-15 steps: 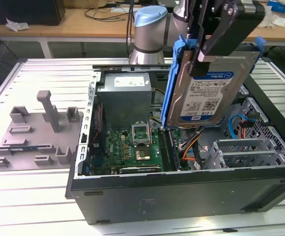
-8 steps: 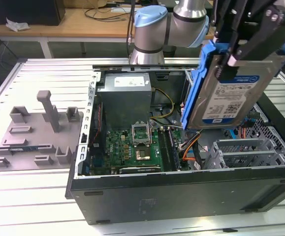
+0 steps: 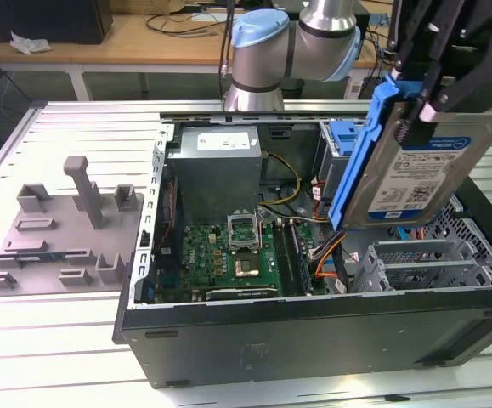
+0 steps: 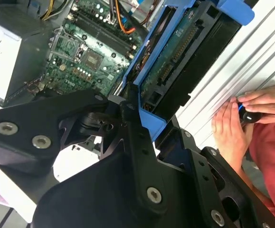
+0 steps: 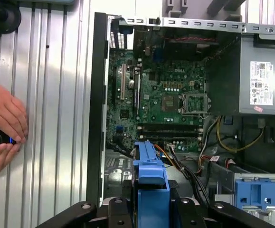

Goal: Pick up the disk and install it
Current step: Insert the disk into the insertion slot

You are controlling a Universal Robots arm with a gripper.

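**Disk clamped and airborne over the open case**

The gripper (image 3: 417, 117) is closed on the disk (image 3: 420, 170), its black fingers pinching the blue bracket along one long edge. In the second wrist view the gripper (image 4: 144, 114) bites that bracket right beside the drive's green circuit-board underside. An edge grip like this, I'd judge, leaves both flat faces mostly clear and the far end free to lead.

The disk hangs tilted, label side towards the exterior camera, clear of everything beneath it. It sits above the exterior view's right end of the computer case (image 3: 313, 331), over the perforated bays. Just behind it stands the drive cage (image 3: 346, 140) with its blue handle, so the drive seems held here to line up with its slot.

The case lies on its side with the panel off. That exposes the motherboard (image 3: 229, 251) and the grey power supply (image 3: 216, 166), with orange and yellow cables running between them. Off to the exterior view's left, well apart from the case, rests the grey fixture tray (image 3: 59, 229), its upright posts bare.

Everything rests on a ribbed aluminium table (image 3: 50, 340). In the first wrist view, a person's hands (image 5: 4, 121) rest on that surface beside the case, cupping a small dark device with a blue light. Behind it all, a wooden bench (image 3: 144, 34) carries loose cables.
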